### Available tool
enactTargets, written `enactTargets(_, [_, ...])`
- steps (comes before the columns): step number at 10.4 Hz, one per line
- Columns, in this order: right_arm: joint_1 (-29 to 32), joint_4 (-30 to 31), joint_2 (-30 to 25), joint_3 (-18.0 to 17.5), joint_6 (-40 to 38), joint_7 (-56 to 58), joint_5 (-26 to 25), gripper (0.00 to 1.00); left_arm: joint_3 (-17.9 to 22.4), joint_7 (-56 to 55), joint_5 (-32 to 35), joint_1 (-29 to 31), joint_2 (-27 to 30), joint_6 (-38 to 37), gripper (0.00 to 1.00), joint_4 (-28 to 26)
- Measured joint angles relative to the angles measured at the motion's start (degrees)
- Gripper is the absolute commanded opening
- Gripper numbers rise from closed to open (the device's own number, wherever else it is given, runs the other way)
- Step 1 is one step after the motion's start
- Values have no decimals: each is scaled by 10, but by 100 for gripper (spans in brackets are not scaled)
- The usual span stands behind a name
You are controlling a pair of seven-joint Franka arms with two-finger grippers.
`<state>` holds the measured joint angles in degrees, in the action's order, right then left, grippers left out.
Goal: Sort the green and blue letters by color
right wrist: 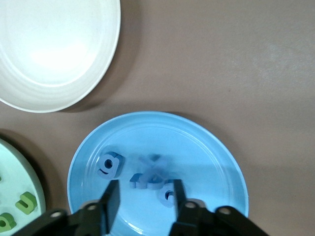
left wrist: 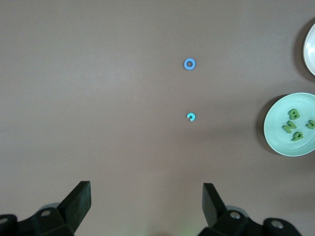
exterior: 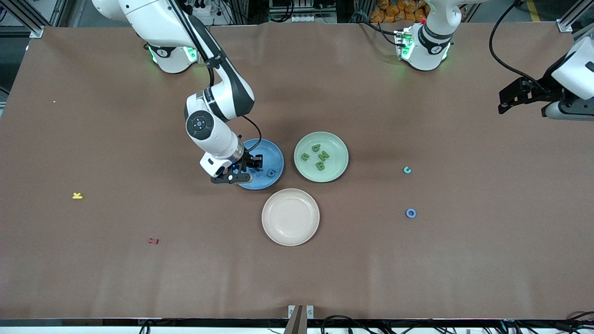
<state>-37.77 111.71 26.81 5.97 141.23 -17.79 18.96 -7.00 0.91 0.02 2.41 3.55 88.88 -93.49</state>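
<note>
Hovering open over blue plate: right gripper, blurring blue letters. Waiting open at table edge: left gripper.

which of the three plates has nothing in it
The cream plate, nearest the front camera. The blue plate holds blue letters; the green plate holds green letters.

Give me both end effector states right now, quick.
Left end effector: open, holding nothing, up over bare table at the left arm's end, waiting.
Right end effector: open over the blue plate, holding nothing; blue letters lie in the plate below.
</note>
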Motion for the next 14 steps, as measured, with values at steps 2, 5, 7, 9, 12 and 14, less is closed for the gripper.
enactTargets(2, [6,-1,1,6,0,0,0,100,-3,0,0,-3,-4,0,100,0])
enactTargets(5, [75,-6,0,13,1,68,-2,100,-6,0,0,-4,-6,0,100,0])
enactTargets(7, [160,-15,-1,15,-5,162,-2,100,-6,0,0,-4,-6,1,100,4])
enactTargets(9, [233,-29,-3,16,-23,241,-10,100,-7,0,0,-6,-6,1,100,10])
enactTargets(12, [318,-61,-18,16,-71,297,-114,100,-6,0,0,-5,-6,1,100,13])
enactTargets(14, [338,-80,-50,23,-125,298,-143,100,-6,0,0,-4,-7,1,100,14])
